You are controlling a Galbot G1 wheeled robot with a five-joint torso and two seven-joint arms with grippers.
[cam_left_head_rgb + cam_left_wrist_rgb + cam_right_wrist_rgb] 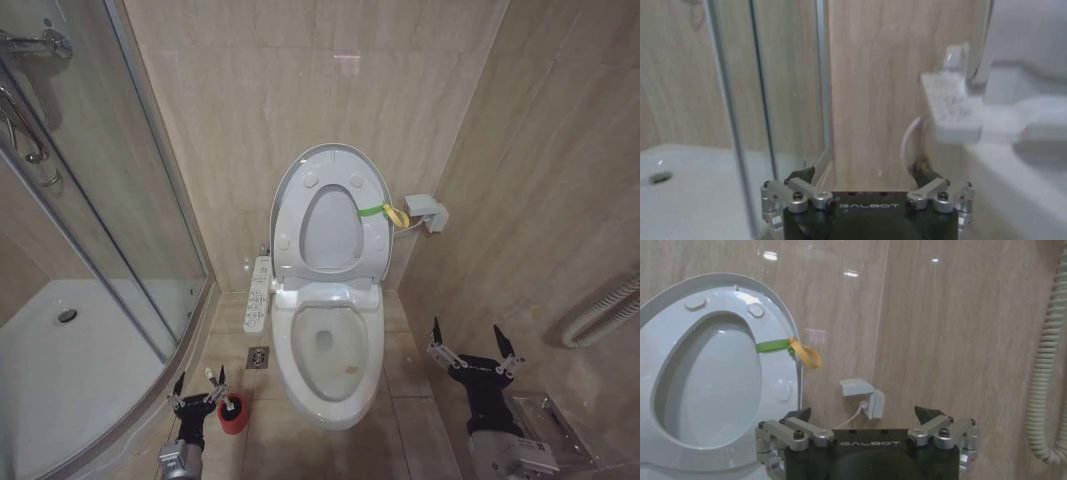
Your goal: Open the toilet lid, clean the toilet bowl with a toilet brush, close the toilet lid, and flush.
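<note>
The toilet lid [330, 232] stands upright against the back wall with the ring seat raised in front of it and a yellow-green strap [385, 211] at its right edge. In the right wrist view the toilet lid [707, 385] and strap [790, 346] show again. Below, the toilet bowl [325, 350] lies uncovered. A red holder cup [232, 412] stands on the floor left of the bowl, and the toilet brush handle [211, 376] rises from it. My left gripper [200, 384] is open right beside the cup. My right gripper [470, 338] hangs open to the right of the bowl.
A curved glass shower door [120, 230] and white shower tray [60, 360] fill the left. A bidet control panel [258, 295] juts from the toilet's left side, with a floor drain [257, 357] near it. A wall box [425, 210] and a corrugated hose [600, 315] are on the right.
</note>
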